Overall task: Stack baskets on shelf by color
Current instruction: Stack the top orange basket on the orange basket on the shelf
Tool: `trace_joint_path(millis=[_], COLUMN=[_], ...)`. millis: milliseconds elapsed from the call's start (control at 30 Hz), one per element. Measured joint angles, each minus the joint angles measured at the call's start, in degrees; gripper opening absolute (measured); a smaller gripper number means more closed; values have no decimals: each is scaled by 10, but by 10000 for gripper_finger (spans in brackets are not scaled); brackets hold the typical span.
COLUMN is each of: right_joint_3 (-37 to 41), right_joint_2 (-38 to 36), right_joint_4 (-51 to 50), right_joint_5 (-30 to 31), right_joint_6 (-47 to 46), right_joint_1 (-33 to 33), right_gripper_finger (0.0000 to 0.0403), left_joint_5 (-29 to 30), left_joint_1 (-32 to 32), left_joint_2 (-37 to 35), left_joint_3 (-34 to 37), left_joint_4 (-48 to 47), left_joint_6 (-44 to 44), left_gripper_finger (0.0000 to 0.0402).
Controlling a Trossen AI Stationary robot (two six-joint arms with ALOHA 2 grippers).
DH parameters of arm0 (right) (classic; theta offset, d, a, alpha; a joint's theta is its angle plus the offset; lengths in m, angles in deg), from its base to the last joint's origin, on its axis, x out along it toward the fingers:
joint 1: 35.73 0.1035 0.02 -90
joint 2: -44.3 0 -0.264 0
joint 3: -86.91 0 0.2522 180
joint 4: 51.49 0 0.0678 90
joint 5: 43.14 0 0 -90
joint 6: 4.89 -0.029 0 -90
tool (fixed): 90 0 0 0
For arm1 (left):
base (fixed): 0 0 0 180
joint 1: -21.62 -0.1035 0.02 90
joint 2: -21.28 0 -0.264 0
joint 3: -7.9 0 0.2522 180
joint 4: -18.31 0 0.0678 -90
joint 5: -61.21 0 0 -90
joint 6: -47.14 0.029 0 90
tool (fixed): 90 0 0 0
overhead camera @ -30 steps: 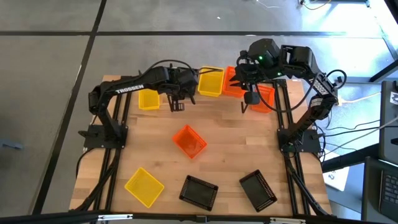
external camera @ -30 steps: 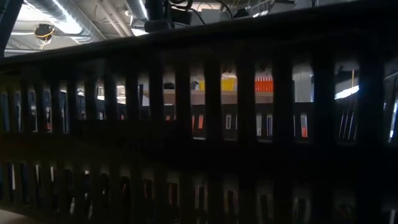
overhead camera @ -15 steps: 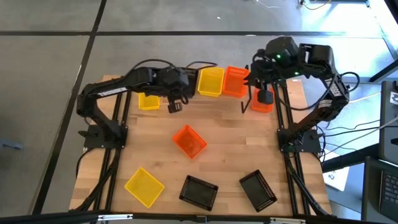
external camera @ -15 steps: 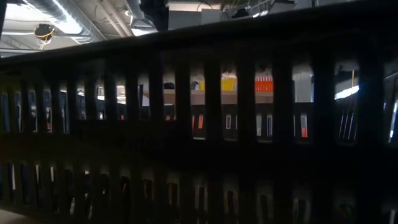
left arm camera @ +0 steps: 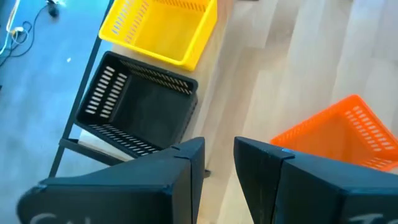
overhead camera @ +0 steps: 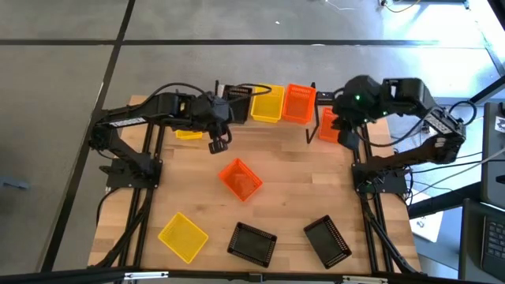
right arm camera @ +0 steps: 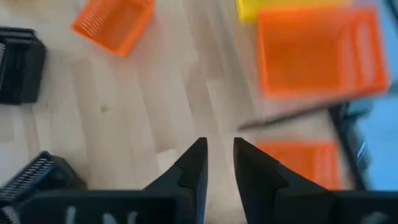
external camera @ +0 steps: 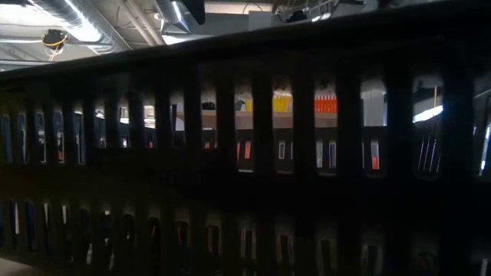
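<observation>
your left gripper (overhead camera: 217,145) hangs over the far left part of the table (overhead camera: 292,189), just in front of the shelf (overhead camera: 316,96), and in its wrist view the two fingers (left arm camera: 186,165) stand a narrow gap apart with nothing between them. your right gripper (overhead camera: 345,136) sits by the far right end of the shelf, above the orange basket (overhead camera: 330,126) that lies on the table there; its fingers (right arm camera: 194,163) are parted by a slim gap too, gripping nothing.

on the shelf you've got three baskets in a row: a black basket (overhead camera: 237,92) at the left end, a yellow basket (overhead camera: 267,104) in the middle, an orange one (overhead camera: 297,103) to its right, each touching its neighbour. the left wrist view shows that black basket (left arm camera: 134,106) and the yellow one (left arm camera: 163,28) side by side.

a second yellow basket (overhead camera: 188,132) lies on the table under your left arm, partly hidden. a tilted orange basket (overhead camera: 241,178) sits mid-table. along the near edge: a yellow basket (overhead camera: 183,236) at left, then two black baskets (overhead camera: 252,242) and (overhead camera: 327,241).

the low view is blocked by a dark slatted wall (external camera: 245,192) right up close; through its slots you catch only slivers of yellow and orange.
</observation>
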Motion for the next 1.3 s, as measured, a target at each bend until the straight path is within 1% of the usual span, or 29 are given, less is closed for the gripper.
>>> trace_joint_path(millis=[133,200,333,433,467,533,567,633,767,867,967,1033,1133,1200,1300], right_joint_3=[81,117,192,242,257,284,297,316,352,371,386,393,393,393,393], right_joint_2=[-29,-42,-56,-60,-61,-60,-60,-60,-60,-59,-58,-58,-59,-58,-58], right_joint_4=[3,2,5,15,26,44,50,53,54,69,84,92,100,116,138], right_joint_5=[4,4,5,4,-5,-59,-88,-124,-137,-163,-191,-191,-162,-130,-121], right_joint_6=[-137,-174,-204,-209,-209,-209,-200,-141,25,81,93,92,81,60,46], right_joint_1=[-1,0,-1,0,0,0,0,10,49,77,107,129,152,159,160], right_gripper_finger=[74,74,74,74,74,74,74,74,74,74,74,74,74,74,74], left_joint_5=[1,0,1,1,1,1,1,1,1,1,1,1,1,1,2], left_joint_1=[5,5,5,5,5,5,5,5,5,5,5,5,4,4,4], left_joint_2=[-4,-2,-2,-2,-2,-2,-2,-2,-2,-2,-2,-2,-2,-2,-2], left_joint_3=[0,0,0,0,0,0,0,0,0,0,0,0,0,0,0], left_joint_4=[5,5,10,10,10,10,10,10,9,9,9,9,9,9,9], left_joint_6=[-1,-1,-1,-1,-1,-1,-1,-1,-1,-1,-1,-1,1,1,1], left_gripper_finger=[78,78,78,78,78,78,78,78,78,78,78,78,78,78,78])
